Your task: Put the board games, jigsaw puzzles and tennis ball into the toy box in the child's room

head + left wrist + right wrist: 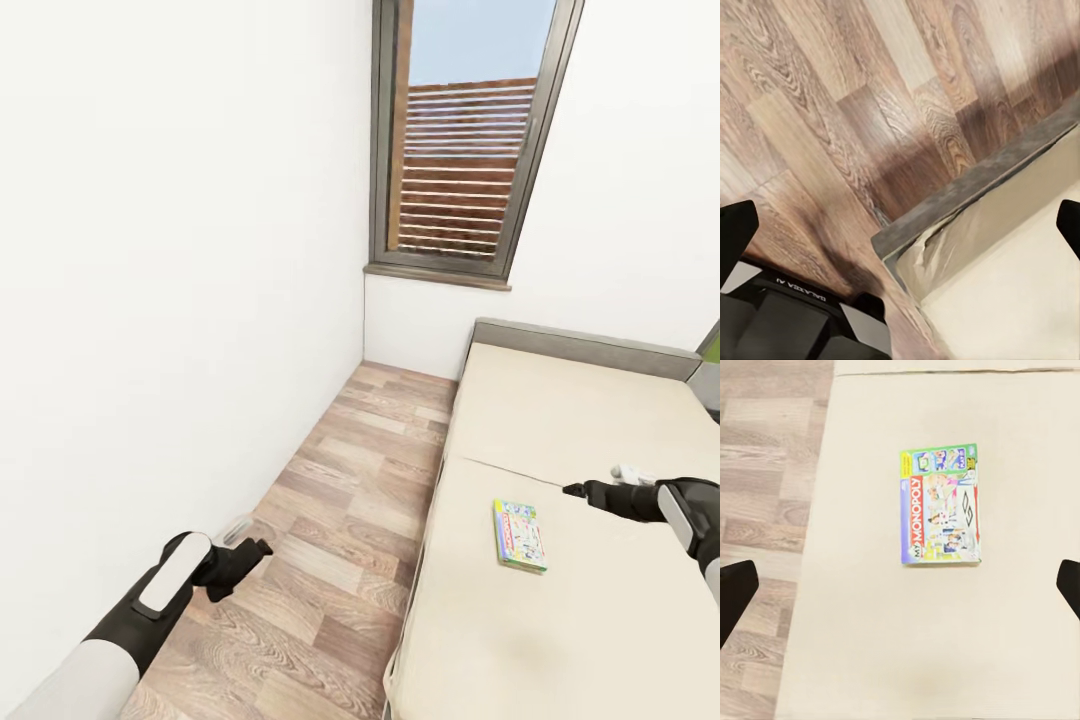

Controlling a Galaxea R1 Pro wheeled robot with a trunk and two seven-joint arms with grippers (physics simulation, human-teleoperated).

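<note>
One board game, a flat green-edged box with a busy printed cover, lies flat on the cream mattress of the bed near its floor-side edge. The right wrist view shows the board game from above, reading "My Monopoly". My right gripper hovers open above the mattress just right of the box, its dark fingertips wide apart and holding nothing. My left gripper hangs open over the wood floor, left of the bed. Its wrist view shows a corner of the bed and its grey frame.
A strip of wood floor runs between the white wall on the left and the bed. A tall dark-framed window stands at the far end. The grey headboard closes the bed's far side.
</note>
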